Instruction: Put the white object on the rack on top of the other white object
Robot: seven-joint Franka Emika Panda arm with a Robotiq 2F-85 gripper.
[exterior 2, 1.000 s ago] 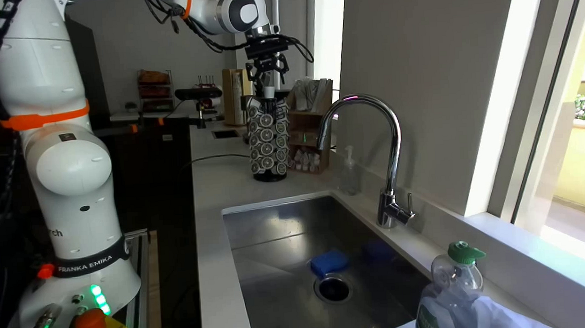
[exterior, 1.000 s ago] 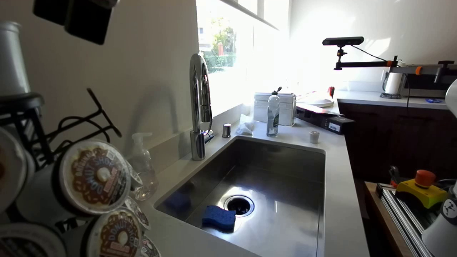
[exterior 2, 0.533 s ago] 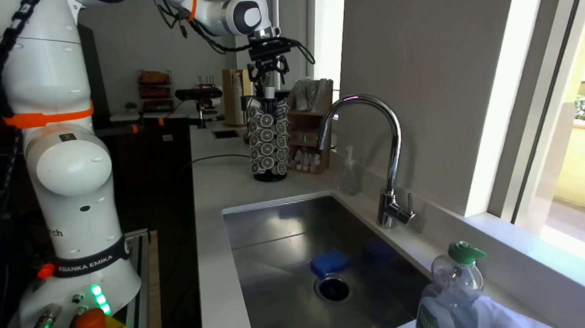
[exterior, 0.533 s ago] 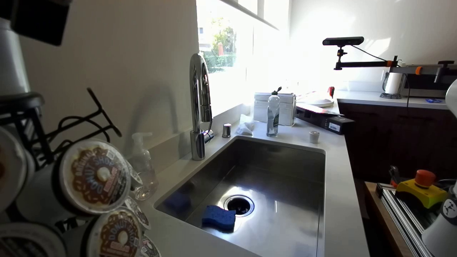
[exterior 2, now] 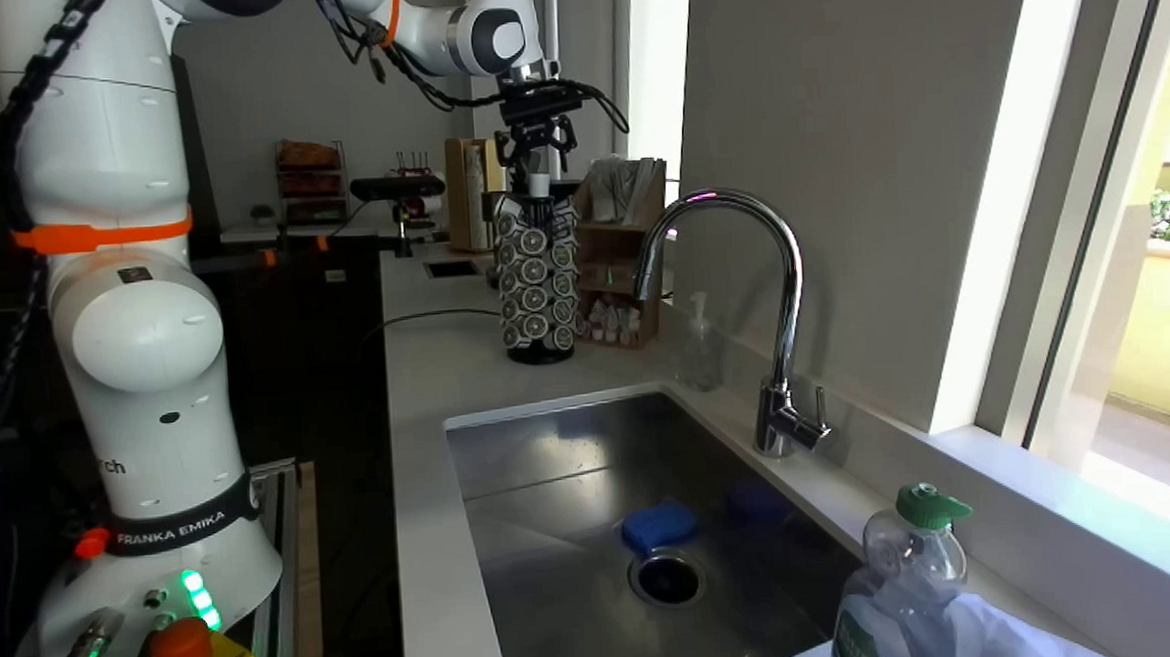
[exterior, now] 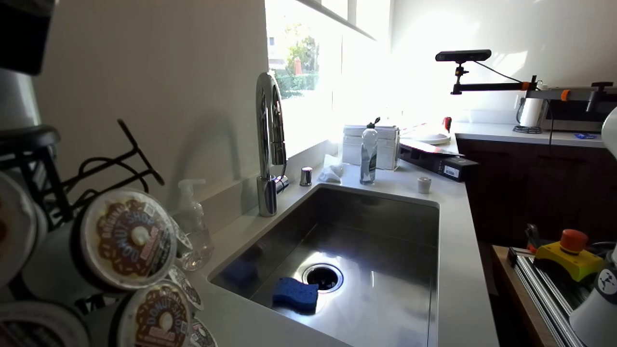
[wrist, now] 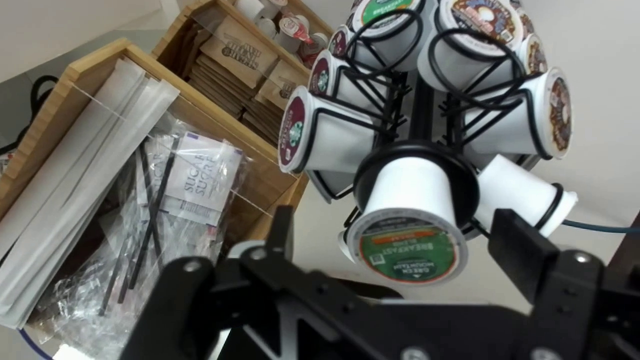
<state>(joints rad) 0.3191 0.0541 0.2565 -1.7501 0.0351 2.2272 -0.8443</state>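
In an exterior view the gripper (exterior 2: 538, 165) hangs right over the rack (exterior 2: 540, 356), with the sink (exterior 2: 558, 570) this side of it. In an exterior view the white pod (exterior: 17, 101) stands upright on top of the rack, a blurry bit of gripper hiding its upper end. Wrist view: fingers (wrist: 522, 255) spread wide around that pod, gaps both sides; wooden box (wrist: 92, 59) just beside the rack.

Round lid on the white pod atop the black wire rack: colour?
Mostly green lid, with an orange band; best in wrist view.
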